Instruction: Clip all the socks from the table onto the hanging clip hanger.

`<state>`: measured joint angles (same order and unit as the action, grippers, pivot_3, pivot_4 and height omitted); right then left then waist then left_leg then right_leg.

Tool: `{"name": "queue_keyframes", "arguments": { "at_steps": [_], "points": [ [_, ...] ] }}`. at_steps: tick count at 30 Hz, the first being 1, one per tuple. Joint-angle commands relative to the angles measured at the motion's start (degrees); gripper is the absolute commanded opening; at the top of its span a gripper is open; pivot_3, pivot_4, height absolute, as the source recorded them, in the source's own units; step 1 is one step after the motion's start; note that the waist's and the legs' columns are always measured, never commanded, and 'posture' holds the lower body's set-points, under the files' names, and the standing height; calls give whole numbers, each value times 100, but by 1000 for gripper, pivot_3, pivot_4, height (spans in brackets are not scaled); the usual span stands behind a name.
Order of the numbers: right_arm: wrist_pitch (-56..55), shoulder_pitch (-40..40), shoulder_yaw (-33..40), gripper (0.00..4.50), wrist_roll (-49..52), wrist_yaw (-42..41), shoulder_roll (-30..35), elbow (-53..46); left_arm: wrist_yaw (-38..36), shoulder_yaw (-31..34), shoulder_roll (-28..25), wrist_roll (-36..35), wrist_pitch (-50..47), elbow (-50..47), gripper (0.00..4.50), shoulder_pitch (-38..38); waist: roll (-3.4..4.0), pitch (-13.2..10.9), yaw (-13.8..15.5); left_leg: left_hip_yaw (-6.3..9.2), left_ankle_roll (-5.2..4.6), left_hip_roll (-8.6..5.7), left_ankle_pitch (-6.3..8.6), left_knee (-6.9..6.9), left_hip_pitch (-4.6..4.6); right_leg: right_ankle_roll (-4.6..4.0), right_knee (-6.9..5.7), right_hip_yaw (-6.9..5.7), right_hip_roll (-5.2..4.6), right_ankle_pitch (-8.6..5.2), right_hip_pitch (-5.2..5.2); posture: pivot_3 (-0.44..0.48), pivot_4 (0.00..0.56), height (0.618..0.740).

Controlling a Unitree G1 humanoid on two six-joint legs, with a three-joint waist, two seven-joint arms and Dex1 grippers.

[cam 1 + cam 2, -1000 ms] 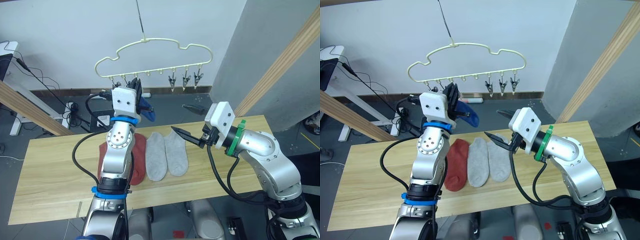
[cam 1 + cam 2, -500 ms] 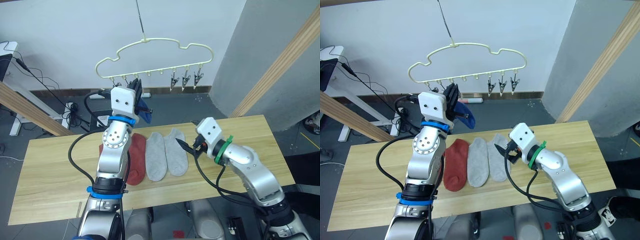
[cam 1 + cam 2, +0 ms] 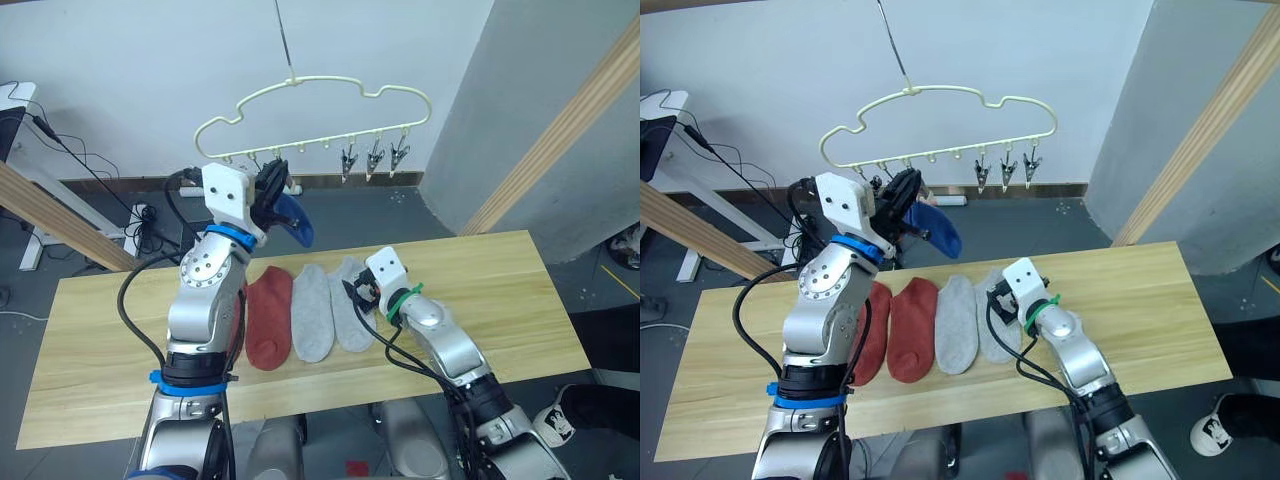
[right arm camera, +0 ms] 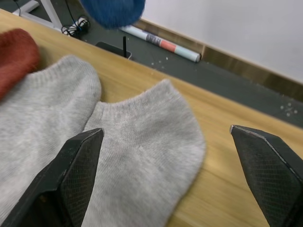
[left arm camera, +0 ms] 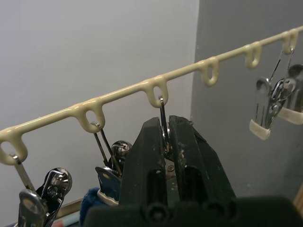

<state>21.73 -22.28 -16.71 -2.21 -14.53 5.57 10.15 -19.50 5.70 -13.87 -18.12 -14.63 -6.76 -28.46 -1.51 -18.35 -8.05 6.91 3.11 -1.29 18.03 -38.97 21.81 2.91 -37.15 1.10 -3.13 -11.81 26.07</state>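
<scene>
The cream clip hanger [image 3: 310,88] hangs above the table's [image 3: 500,290] far edge, with bare clips [image 3: 373,156] on its right half. My left gripper [image 3: 270,185] is up at the hanger's left clips, shut on one metal clip [image 5: 164,135]. A blue sock [image 3: 297,218] dangles right beside it. On the table lie two rust-red socks [image 3: 912,330] and two light grey socks [image 3: 312,318] side by side. My right gripper [image 4: 165,132] hovers low over the rightmost grey sock [image 4: 142,156], its fingers [image 4: 71,175] wide open around nothing.
Slanted wooden poles [image 3: 560,130] rise at the right and at the left [image 3: 60,225] behind the table. Cables and a power strip [image 3: 140,215] lie on the floor beyond the far edge. Bare tabletop stretches to both sides of the socks.
My right arm has dropped and swung in, bringing its open gripper down over the rightmost grey sock. My left arm leaned left, uncovering a second red sock; its gripper stayed at the hanger clips.
</scene>
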Motion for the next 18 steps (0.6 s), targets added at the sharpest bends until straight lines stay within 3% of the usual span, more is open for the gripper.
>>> {"name": "queue_keyframes", "arguments": {
  "at_steps": [1,2,5,11,16,18],
  "points": [
    [-226,-125,14,4479,-82,73,-175,492,-239,93,-130,-443,-394,-432,0,-121,0,0,-2,1,0,0,0,0,0,0,0,-1,0,0,0,-241,346,731],
    [-198,-156,7,4479,-102,80,-223,617,-282,106,-168,-529,-508,-483,0,-125,0,0,-2,1,0,0,0,0,1,0,0,-1,0,0,0,-241,346,731],
    [-179,-239,3,3902,-219,167,-312,937,-389,215,-321,-847,-905,-623,0,-171,0,0,-2,1,1,1,0,1,1,0,1,0,0,0,1,-243,344,731],
    [-248,-318,20,1793,-326,205,-334,1128,-474,401,-593,-1259,-1414,-722,0,-274,0,0,-8,3,0,2,0,0,-2,0,-4,-2,2,2,0,-253,348,731],
    [-407,-275,-82,25,-440,8,-234,562,-458,449,-647,-1368,-1568,-730,0,-311,1,0,1,2,1,0,-1,-1,-1,-1,-2,-1,2,2,0,-254,351,731],
    [-464,-272,-166,25,-491,-111,-156,273,-454,449,-645,-1407,-1618,-744,0,-319,1,0,-1,3,1,0,-1,-1,1,-1,1,-2,1,2,0,-255,351,731]
  ]
}}
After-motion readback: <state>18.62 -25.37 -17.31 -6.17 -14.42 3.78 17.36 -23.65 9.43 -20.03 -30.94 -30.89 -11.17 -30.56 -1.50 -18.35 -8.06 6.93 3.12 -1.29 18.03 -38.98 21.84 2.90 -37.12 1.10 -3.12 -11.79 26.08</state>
